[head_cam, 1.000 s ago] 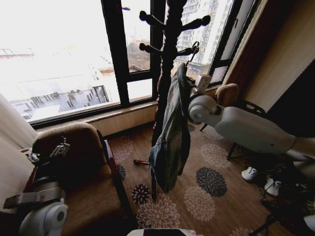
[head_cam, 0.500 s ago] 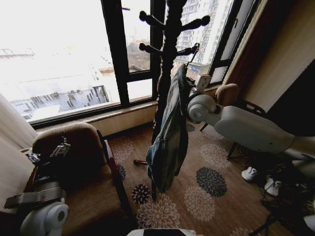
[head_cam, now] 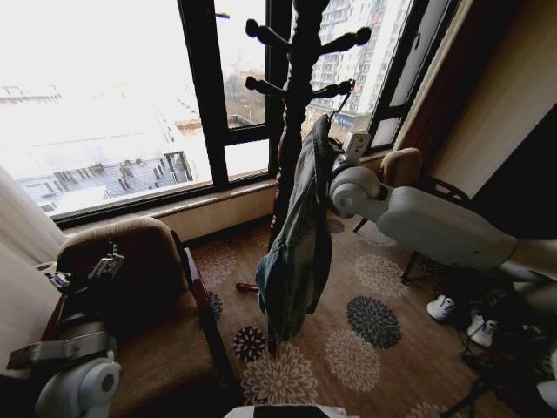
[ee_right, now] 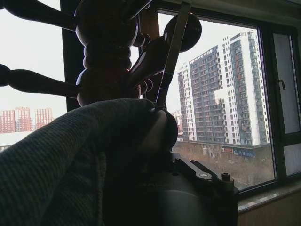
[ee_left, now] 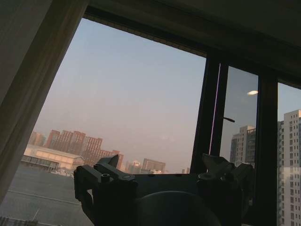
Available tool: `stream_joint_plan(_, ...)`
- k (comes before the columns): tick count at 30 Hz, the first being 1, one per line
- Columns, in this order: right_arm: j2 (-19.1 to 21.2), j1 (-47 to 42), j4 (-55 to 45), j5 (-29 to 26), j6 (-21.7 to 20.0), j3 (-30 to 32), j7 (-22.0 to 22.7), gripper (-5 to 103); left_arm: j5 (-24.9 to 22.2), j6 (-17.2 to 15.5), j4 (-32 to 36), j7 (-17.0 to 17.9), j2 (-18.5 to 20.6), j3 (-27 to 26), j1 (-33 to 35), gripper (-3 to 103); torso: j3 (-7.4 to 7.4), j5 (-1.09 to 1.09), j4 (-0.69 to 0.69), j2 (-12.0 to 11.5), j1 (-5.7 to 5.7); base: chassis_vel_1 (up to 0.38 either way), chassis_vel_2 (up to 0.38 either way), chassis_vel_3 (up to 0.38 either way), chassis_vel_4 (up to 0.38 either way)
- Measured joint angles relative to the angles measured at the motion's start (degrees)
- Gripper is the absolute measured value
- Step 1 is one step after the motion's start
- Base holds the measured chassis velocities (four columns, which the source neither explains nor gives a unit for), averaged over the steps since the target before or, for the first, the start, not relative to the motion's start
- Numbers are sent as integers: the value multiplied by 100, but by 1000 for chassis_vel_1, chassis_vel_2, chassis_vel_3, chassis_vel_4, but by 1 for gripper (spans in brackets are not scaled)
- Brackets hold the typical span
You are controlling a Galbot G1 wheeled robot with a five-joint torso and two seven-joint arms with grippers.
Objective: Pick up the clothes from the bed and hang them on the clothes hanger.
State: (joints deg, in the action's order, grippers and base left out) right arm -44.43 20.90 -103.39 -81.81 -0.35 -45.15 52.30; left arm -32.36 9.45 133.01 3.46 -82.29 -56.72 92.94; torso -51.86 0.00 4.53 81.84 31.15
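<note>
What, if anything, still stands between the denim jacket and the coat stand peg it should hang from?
Nothing visible does: the denim jacket hangs on the clothes hanger, whose hook meets a coat stand peg, with the right gripper beside its collar.

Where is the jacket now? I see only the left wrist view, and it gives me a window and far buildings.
Observer: In the head view, the denim jacket hangs clear of the floor on the dark wooden coat stand.
Operator: Is the hanger on a peg?
Observer: The right wrist view shows the hanger's hook running up to a round-ended peg; it seems to be hooked over it.
Operator: And where are the two arms?
Observer: The right gripper is beside the jacket's shoulder, and the left gripper is parked low over the brown armchair.
</note>
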Motion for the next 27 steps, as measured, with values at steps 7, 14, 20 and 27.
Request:
stream_joint_plan(7, -124, 131, 32, -93, -83, -117, 112, 18, -16, 15, 0, -2, -4, -26, 12, 100, 0, 0, 0, 0, 1, 0, 0, 0, 0)
stream_joint_plan(14, -189, 151, 50, -164, -141, -152, 227, 18, -65, 40, 0, -12, 9, -79, 56, 100, 0, 0, -1, 0, 1, 0, 0, 0, 0)
stream_joint_plan(20, -121, 116, 8, -226, -152, -135, 283, 18, -80, 44, 0, -15, 32, -88, 61, 100, 0, 0, -3, 0, 1, 0, 0, 0, 0)
stream_joint_plan(27, -46, 33, -25, -297, -153, -56, 341, 18, -72, 44, 0, -16, 43, -63, 48, 100, 0, 0, -2, 0, 1, 0, 0, 0, 0)
